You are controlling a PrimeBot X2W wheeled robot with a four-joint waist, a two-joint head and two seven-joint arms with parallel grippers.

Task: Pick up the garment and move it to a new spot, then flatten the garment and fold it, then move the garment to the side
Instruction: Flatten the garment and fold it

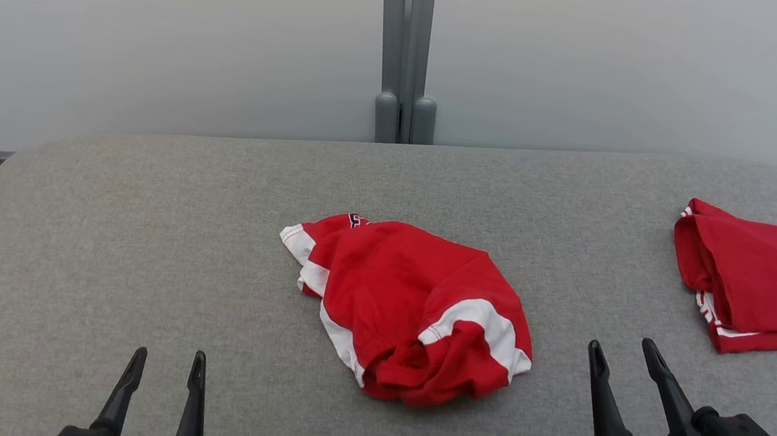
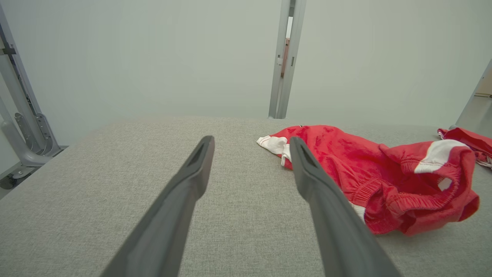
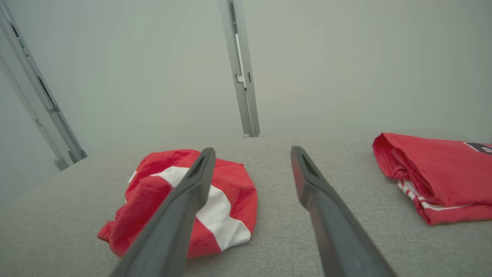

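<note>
A crumpled red garment (image 1: 408,307) with white stripes lies bunched in the middle of the grey padded table (image 1: 141,235). It also appears right of the fingers in the left wrist view as the garment (image 2: 369,173), and at lower left in the right wrist view as the garment (image 3: 230,192). My left gripper (image 1: 170,362) stands open at the lower left, well short of the cloth, with nothing between its fingers. My right gripper (image 1: 624,350) is open at the lower right, just right of the garment's near end and apart from it.
A second red garment (image 1: 760,286), folded, with dark lettering, lies at the table's right edge; it shows too in the right wrist view (image 3: 434,173). A grey metal post (image 1: 406,54) rises behind the table's far edge against a pale wall.
</note>
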